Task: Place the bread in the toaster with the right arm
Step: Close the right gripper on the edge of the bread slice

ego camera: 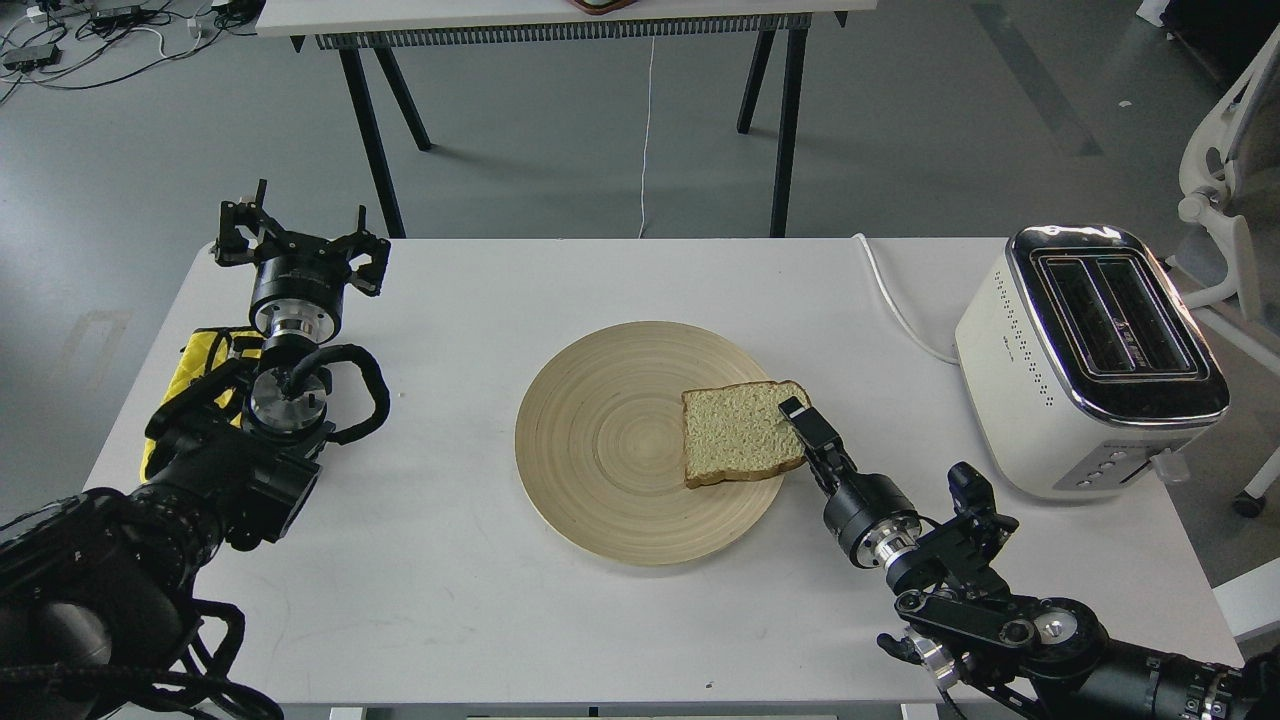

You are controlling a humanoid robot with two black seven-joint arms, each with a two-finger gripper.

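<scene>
You had the bread (pixel 737 433) lying flat on the round wooden plate (pixel 600 470) in the middle of the white worktop (pixel 480 290), resting on the plate's 3 o'clock side, its right crust sticking out past the rim. The right end effector (pixel 803 420) had its tip over that crust corner, at the slice's 3 o'clock edge; seen nearly end-on, its fingers could not be told apart, so you could not tell whether they stood apart or together, or whether they gripped the slice. The right arm (pixel 1000 610) came in from 5 o'clock, low across the worktop.

The toaster (pixel 1090 370) stood at 3 o'clock near the worktop's right edge, both slots facing up and nothing visible in them, its white cord (pixel 900 310) running back toward 1 o'clock. Between plate and toaster you had a bare strip of worktop, and the front edge at 6 o'clock was open as well.

The left end effector (pixel 300 245) sat at 10 o'clock with its fingers spread apart, holding nothing, beside a yellow cloth (pixel 200 360) at the left edge.
</scene>
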